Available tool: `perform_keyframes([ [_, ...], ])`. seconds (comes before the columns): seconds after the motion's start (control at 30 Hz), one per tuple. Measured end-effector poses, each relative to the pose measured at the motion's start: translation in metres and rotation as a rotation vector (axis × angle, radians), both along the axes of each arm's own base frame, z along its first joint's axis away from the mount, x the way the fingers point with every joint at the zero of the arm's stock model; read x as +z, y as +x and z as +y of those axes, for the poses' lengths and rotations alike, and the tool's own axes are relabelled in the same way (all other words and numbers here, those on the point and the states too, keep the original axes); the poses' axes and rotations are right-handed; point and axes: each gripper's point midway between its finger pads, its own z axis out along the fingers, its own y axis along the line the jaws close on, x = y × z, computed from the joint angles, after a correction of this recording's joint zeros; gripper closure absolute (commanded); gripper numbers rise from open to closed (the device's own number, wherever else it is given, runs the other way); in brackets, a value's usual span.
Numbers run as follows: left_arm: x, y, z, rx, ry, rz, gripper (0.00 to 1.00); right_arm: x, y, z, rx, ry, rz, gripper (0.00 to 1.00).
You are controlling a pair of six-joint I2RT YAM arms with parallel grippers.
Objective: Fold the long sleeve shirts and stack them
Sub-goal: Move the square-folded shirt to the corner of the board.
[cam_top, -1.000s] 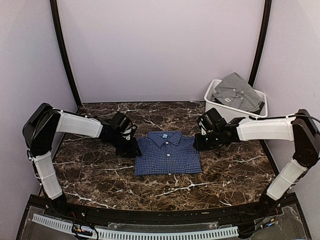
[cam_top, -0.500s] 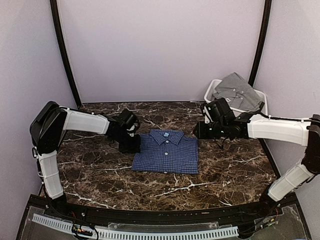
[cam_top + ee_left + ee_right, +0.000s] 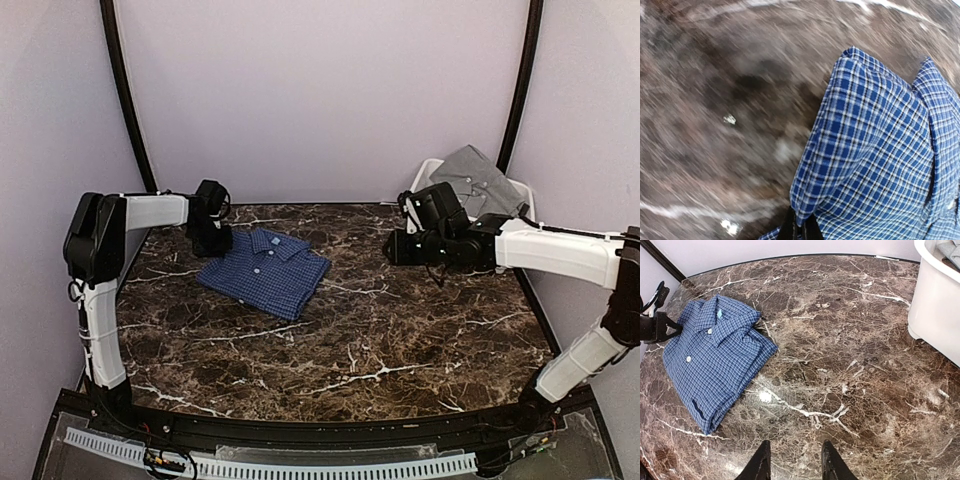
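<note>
The navy-blue shirt [image 3: 265, 272] lies folded and askew at the surface's [image 3: 400, 340] left rear. Its far-left edge is pinched in the left end effector [image 3: 218, 246], clenched on the cloth. The grey shirt [image 3: 482, 178] sits heaped in the white bin [image 3: 420, 188], right rear. The right end effector [image 3: 796, 462] hovers beside the bin — fingers apart, grasping nothing.

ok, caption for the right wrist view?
Folded navy check shirt on marble table, white bin at right, right end effector open, empty.
</note>
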Motion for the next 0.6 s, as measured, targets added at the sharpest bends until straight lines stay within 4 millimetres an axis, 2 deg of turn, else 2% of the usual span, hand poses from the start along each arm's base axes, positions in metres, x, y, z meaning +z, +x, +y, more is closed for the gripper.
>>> perform_keyframes([
  [0.3,-0.009,0.068,0.073,0.058,0.168,-0.026,1.0,-0.004,0.009,0.006,0.0,-0.028,0.015,0.68],
  [0.43,-0.003,0.094,0.104,0.091,0.216,-0.051,1.0,-0.006,0.011,0.007,-0.001,-0.045,0.028,0.69],
  [0.6,0.006,0.116,0.141,0.144,0.253,-0.085,1.0,-0.006,0.016,0.012,0.0,-0.054,0.037,0.69],
])
